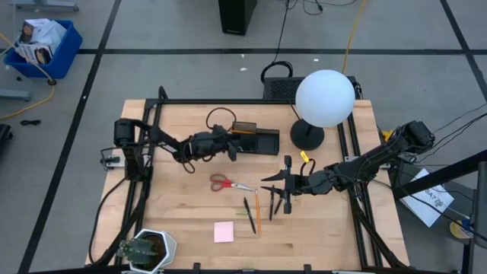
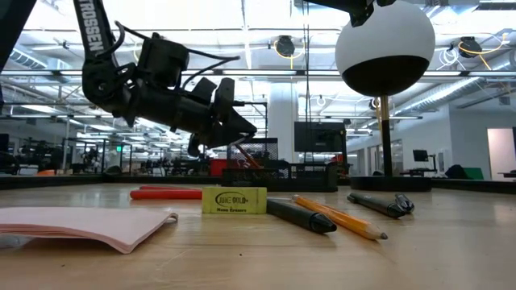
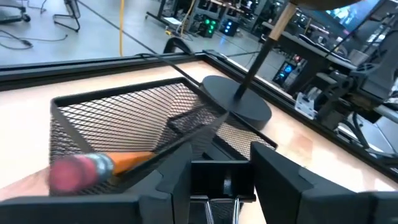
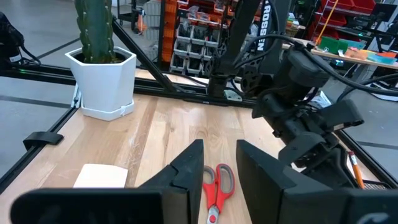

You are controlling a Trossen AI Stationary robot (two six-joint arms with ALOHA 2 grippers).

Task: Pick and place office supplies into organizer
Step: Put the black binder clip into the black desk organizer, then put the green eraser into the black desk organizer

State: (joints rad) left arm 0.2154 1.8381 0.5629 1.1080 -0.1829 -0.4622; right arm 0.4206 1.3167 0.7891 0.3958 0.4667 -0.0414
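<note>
The black mesh organizer stands near the table's far edge, beside the lamp base. My left gripper hovers open at its left end; in the left wrist view an orange pencil with a pink eraser lies slanted in the mesh organizer. My right gripper is open above the table, between the red-handled scissors and the pens. An orange pencil, a black pen and the pink sticky pad lie flat nearer the near edge. My left gripper: the pencil's eraser end lies beside the outer side of one finger, not between the two. Whether the finger touches it, I cannot tell. The pencil's orange shaft leans on the organizer's mesh.
A lamp with a round black base and a white globe stands right of the organizer. A potted cactus sits at the near left corner. A yellow eraser lies among the pens. Black frame rails run along the table's sides.
</note>
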